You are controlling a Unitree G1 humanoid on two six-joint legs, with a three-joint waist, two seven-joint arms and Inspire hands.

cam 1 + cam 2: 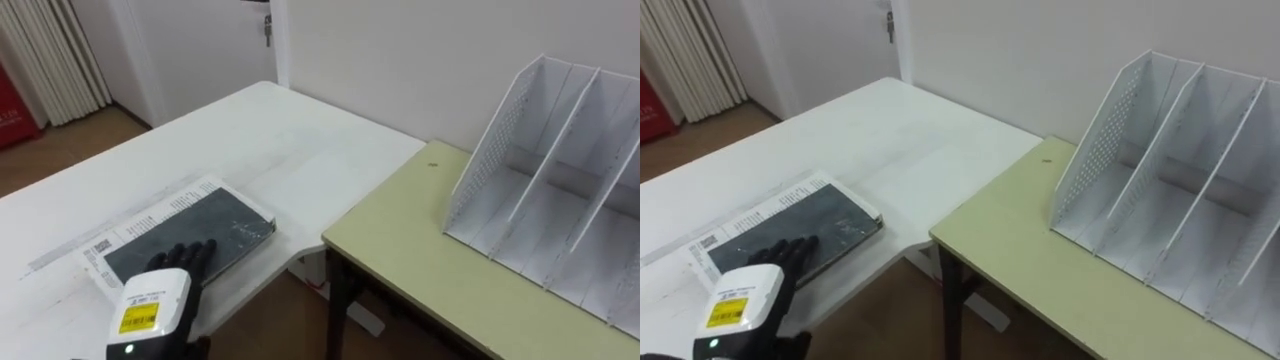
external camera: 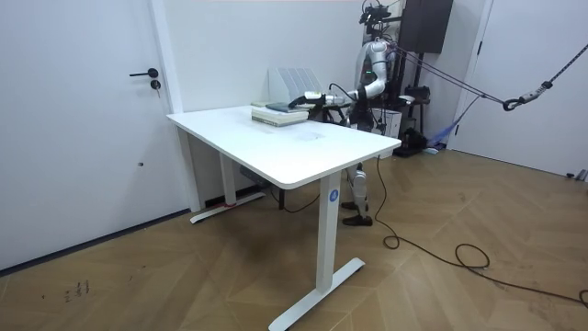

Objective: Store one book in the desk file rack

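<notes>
A dark-covered book (image 1: 215,225) lies flat on a stack of pale books on the white table (image 1: 250,130), close to the table's near right edge. Its long axis runs diagonally, from near left to far right, and a pale printed strip runs along its far-left long side. The robot's left hand (image 1: 180,258) reaches in from the lower left and rests on the near-left end of the cover, fingers stretched out and spread flat, gripping nothing. To the right, well apart from the book, a white file rack (image 1: 560,170) stands upright on a pale green desk (image 1: 420,250). In the room view the robot stands at the table's far side, one arm extended over the book.
</notes>
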